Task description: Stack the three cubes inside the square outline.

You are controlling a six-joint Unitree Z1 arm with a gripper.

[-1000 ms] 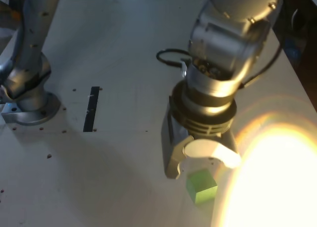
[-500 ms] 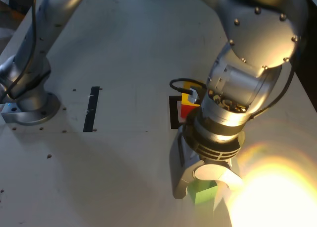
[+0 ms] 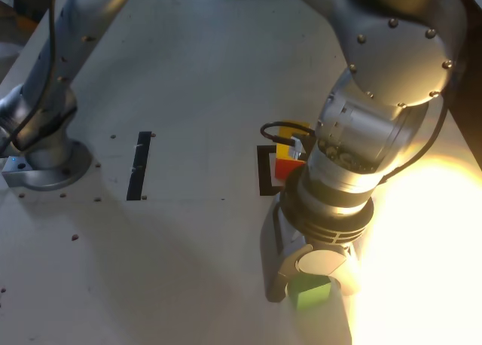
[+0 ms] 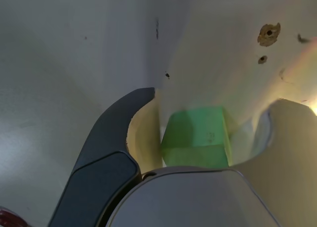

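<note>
The green cube (image 3: 309, 297) (image 4: 198, 135) rests on the white table between the fingers of my gripper (image 3: 310, 288) (image 4: 218, 99). The gripper points down over it. The dark finger (image 4: 114, 147) lies against one side of the cube, and a narrow gap shows on the side of the pale finger (image 4: 290, 152). Behind my wrist the yellow cube (image 3: 286, 148) sits on the red cube (image 3: 285, 168) inside the square outline (image 3: 263, 172). My arm hides most of both cubes and of the outline.
A thin black strip (image 3: 139, 166) lies toward the exterior view's left, near the arm's base (image 3: 45, 157). Strong glare (image 3: 429, 254) washes out the table at the exterior view's lower right. Small screw holes (image 4: 269, 33) dot the table.
The arm has come down around the green cube. The jaws have narrowed on it. The cube has stayed on the table.
</note>
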